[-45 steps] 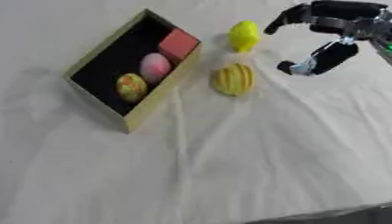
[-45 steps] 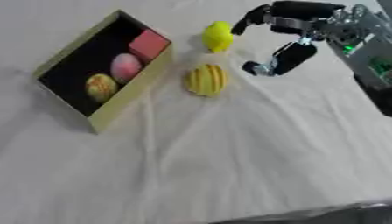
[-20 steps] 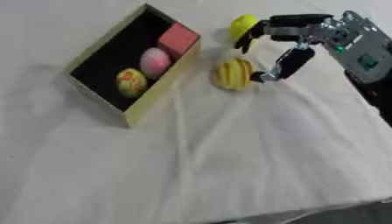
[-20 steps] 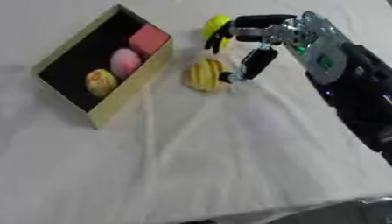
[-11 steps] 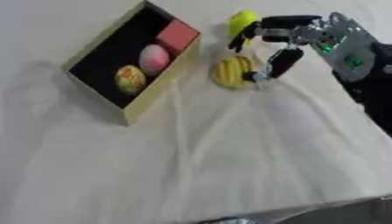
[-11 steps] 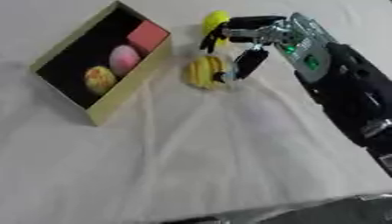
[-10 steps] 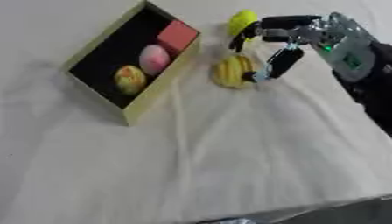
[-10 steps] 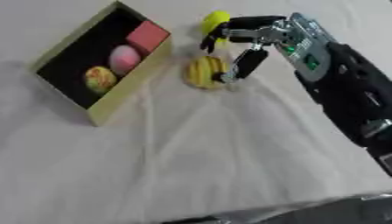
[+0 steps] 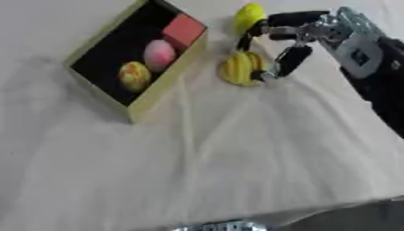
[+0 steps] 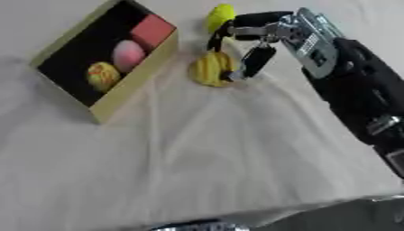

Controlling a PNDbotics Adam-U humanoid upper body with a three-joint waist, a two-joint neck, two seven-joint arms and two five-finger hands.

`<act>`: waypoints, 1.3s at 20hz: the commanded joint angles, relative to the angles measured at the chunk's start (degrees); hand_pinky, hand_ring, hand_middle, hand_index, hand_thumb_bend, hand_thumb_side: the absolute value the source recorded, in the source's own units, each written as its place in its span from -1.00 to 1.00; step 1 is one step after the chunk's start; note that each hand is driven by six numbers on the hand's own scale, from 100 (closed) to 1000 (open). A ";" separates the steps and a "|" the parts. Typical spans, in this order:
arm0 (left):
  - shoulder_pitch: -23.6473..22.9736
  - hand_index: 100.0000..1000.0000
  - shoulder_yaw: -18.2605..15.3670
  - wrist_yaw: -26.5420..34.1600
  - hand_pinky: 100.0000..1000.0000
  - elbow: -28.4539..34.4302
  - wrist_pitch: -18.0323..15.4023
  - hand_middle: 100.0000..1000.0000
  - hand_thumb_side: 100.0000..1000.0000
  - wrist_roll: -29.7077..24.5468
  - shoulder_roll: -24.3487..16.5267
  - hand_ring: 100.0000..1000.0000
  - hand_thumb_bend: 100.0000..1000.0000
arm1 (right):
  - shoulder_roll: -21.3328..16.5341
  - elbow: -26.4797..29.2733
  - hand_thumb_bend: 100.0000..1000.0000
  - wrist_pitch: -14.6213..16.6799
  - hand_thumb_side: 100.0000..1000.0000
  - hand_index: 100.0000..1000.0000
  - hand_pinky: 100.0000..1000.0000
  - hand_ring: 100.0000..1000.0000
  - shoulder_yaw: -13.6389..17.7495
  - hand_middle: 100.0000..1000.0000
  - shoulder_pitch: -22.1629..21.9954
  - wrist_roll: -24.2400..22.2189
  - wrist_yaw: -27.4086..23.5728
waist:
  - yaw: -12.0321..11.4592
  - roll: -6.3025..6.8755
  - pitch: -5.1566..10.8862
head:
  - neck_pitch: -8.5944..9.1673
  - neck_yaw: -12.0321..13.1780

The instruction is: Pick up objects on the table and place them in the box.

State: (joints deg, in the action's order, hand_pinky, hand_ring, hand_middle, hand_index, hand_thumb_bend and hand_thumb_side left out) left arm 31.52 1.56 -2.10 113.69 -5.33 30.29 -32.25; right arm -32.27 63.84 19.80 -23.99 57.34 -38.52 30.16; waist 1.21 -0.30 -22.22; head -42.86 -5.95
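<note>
Three items lie in the box [image 9: 154, 97], two fruits [image 9: 241, 68] right of it.

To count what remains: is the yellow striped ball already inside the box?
No, the striped ball lies on the cloth outside the box, at the right hand.

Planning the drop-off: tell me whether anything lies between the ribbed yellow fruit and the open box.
Nothing visible does. The ribbed yellow fruit sits on bare white cloth just right of the yellow-walled box, with the right hand around its far side. The smooth yellow fruit lies behind, off that path.

Bright even light, soft shadows, pics slightly blurry.
</note>
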 commanded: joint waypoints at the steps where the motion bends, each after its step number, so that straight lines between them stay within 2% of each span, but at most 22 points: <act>1: 0.85 0.64 -0.20 0.34 0.22 0.90 0.06 0.18 -0.09 -0.31 -0.80 0.16 -0.64 | -0.52 -0.49 -0.40 0.34 -0.58 0.60 0.86 0.87 0.53 0.24 1.08 -0.65 0.88 | -0.09 0.08 1.03 | -0.28 -0.18; 5: 0.88 0.64 -0.15 0.43 0.22 0.90 0.14 0.18 -0.09 -0.39 -0.71 0.15 -0.64 | -0.22 -1.07 -0.57 0.13 -0.53 0.50 0.84 0.84 0.76 0.12 1.20 -0.06 0.67 | -0.14 0.02 0.99 | -0.34 -0.22; 9: 0.92 0.64 -0.20 0.46 0.22 0.90 0.14 0.17 -0.08 -0.37 -0.63 0.15 -0.65 | 0.07 -1.88 -0.57 0.43 -0.55 0.48 0.83 0.82 0.89 0.10 1.29 0.41 1.17 | -0.27 -0.05 0.84 | -0.32 -0.33; 12: 0.95 0.64 -0.27 0.46 0.22 0.90 0.13 0.17 -0.08 -0.31 -0.59 0.15 -0.65 | 0.44 -2.88 -0.65 0.90 -0.59 0.41 0.82 0.78 1.21 0.02 1.34 0.74 1.87 | -0.42 -0.04 0.70 | -0.23 -0.44; 14: 0.90 0.63 -0.30 0.47 0.21 0.90 0.14 0.17 -0.08 -0.29 -0.59 0.14 -0.66 | 0.62 -3.36 -0.79 1.13 -0.62 0.39 0.80 0.75 1.37 0.00 1.34 1.05 1.97 | -0.47 -0.02 0.63 | -0.22 -0.47; 17: 0.83 0.63 -0.32 0.51 0.21 0.90 0.17 0.16 -0.08 -0.25 -0.56 0.14 -0.66 | 0.66 -3.57 -1.00 1.06 -0.80 0.39 0.77 0.70 1.40 -0.01 1.26 1.61 1.67 | -0.43 -0.02 0.62 | -0.27 -0.45; 19: 0.78 0.63 -0.32 0.52 0.21 0.90 0.18 0.16 -0.08 -0.26 -0.54 0.14 -0.66 | 0.51 -3.38 -1.00 0.79 -1.00 0.40 0.76 0.68 1.31 0.00 1.16 1.73 1.05 | -0.35 -0.02 0.67 | -0.28 -0.40; 26: 0.41 0.63 -0.43 0.52 0.21 0.90 0.25 0.15 -0.08 -0.15 -0.61 0.14 -0.66 | -0.83 0.08 -1.00 -1.42 -1.00 0.38 0.74 0.66 0.92 -0.04 1.10 0.31 -3.24 | 0.02 0.06 1.02 | -0.25 -0.33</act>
State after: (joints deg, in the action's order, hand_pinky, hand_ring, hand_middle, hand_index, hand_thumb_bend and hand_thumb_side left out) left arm 31.59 1.58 -1.76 113.69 -5.20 30.07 -32.20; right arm -31.19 62.51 18.84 -23.21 57.75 -37.96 27.96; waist 1.17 -0.34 -22.56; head -42.87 -6.22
